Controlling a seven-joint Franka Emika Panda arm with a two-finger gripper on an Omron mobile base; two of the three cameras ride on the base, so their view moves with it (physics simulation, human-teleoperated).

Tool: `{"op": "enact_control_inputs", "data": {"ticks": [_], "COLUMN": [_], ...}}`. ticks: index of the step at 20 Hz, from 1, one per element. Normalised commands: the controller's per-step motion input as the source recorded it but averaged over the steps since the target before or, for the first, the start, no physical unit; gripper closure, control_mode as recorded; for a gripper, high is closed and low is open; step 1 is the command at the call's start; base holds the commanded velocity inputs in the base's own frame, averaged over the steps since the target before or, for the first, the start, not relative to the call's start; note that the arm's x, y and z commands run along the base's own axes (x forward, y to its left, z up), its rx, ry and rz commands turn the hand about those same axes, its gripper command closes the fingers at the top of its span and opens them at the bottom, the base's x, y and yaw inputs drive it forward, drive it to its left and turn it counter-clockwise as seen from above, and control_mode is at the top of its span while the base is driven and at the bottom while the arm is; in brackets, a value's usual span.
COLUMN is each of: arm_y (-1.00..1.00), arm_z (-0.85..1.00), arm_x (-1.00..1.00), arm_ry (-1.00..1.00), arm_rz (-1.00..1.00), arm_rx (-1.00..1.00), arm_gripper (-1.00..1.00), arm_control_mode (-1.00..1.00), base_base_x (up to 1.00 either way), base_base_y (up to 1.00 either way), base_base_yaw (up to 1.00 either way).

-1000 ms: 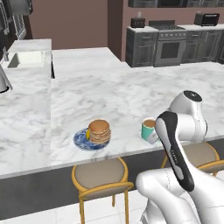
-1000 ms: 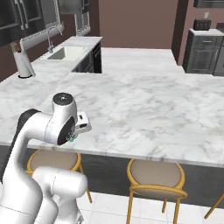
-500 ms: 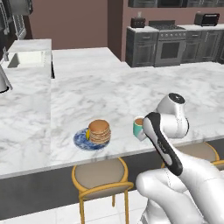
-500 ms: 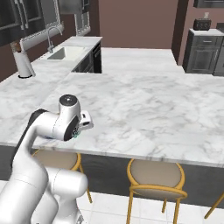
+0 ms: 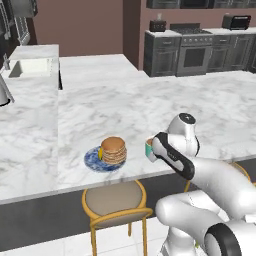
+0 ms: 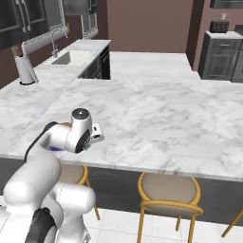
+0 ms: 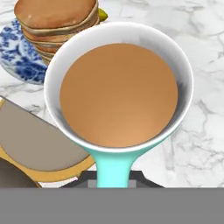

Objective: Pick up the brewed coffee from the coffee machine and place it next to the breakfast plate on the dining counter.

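The brewed coffee, a teal mug [image 7: 118,94] full of brown liquid, hangs just above the dining counter [image 5: 100,107] near its front edge. My gripper [image 7: 113,179] is shut on its teal handle. From the left base view the mug [image 5: 149,146] peeks out beside my wrist, a short gap right of the breakfast plate [image 5: 95,161] with its pancakes [image 5: 113,150]. The pancakes [image 7: 57,19] and the blue plate [image 7: 17,52] lie just beyond the mug in the hand view. My hand [image 6: 95,134] covers the mug in the right base view. The coffee machine is out of view.
Yellow-framed stools [image 5: 116,202] [image 6: 168,190] stand under the counter's front edge. A sink [image 5: 30,67] sits at the far left and a stove [image 5: 192,50] at the back wall. Open marble stretches right of the arm and behind the plate.
The arm has carried the mug leftward along the counter's front edge, closing most of the gap to the plate. The plate and pancakes have stayed put.
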Motion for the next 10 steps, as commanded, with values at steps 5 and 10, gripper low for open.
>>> {"op": "enact_control_inputs", "data": {"ticks": [5,10], "arm_y": [0.02,0.17], "arm_z": [-0.35,-0.27], "arm_x": [0.42,0.44], "arm_ry": [0.05,0.0], "arm_rz": [0.0,0.0], "arm_rx": [0.0,0.0], "arm_gripper": [1.0,1.0], "arm_control_mode": [-1.0,-1.0], "base_base_x": [0.0,0.0], "base_base_y": [0.0,0.0], "base_base_yaw": [0.0,0.0]}}
